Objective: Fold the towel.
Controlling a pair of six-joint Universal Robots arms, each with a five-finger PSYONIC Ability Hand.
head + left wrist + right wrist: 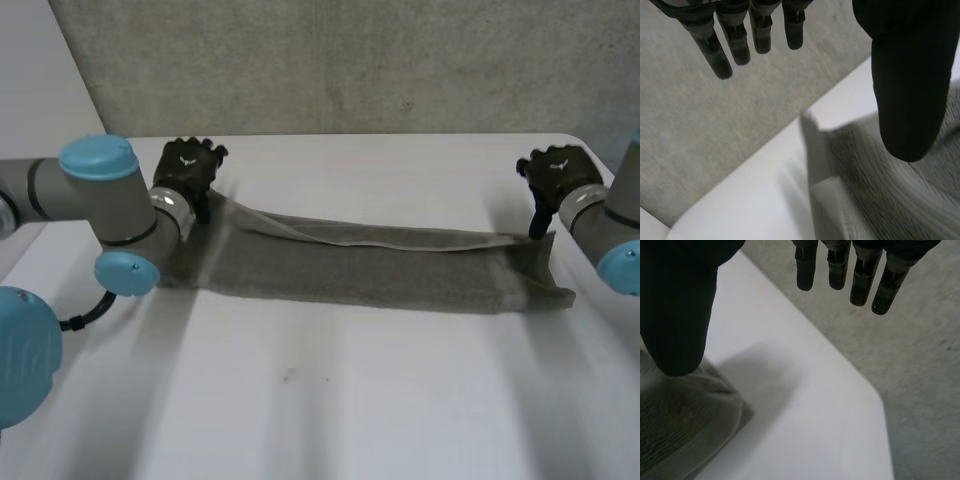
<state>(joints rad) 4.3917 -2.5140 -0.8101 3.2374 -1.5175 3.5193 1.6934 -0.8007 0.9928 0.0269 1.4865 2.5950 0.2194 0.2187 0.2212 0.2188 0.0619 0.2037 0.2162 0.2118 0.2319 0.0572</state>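
Lengthwise, the grey towel lies folded across the white bench, its far edge seemingly a little raised. The left hand and right hand hover over its far corners, fingers straight, apart from the thumbs, holding nothing.

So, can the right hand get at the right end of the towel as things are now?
Probably yes: the right hand is at that end of the towel, fingers straight and holding nothing, and nothing stands between them.
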